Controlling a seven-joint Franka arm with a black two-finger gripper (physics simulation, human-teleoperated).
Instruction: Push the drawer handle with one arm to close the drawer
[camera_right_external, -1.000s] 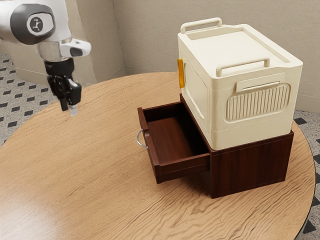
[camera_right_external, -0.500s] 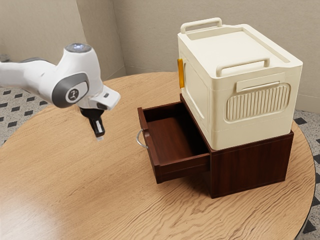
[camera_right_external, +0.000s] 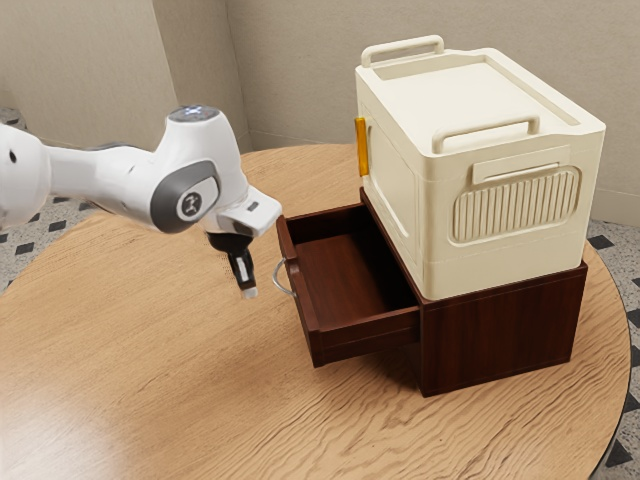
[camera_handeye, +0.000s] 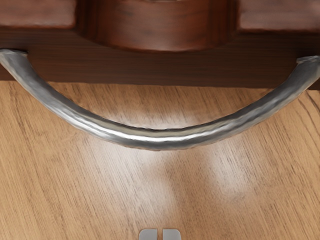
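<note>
Over on the exterior view's left, the arm reaches in, wearing a round emblem on its dark oval cover, any lettering there too small to read! To the right sits a cream box, an amber strip at its far front corner, two bar grips, far and near, up on top, and a ribbed panel on its near side. It's perched on a dark wooden cabinet, and that stands on the round wooden table.

And here's the drawer, standing open, jutting out of the cabinet toward the exterior view's left! On its front, the silver drawer handle, bowed out to the left toward the gripper, its long span running far to near along that front. A scooped notch cuts the drawer front's top edge, between the handle's two ends.

The gripper points down, just to the left of the handle, near it and apart from it. Fingers drawn together, just a slim slit between the tips, nothing gripped, and the wrist view has the handle's curve bulging toward them!
</note>
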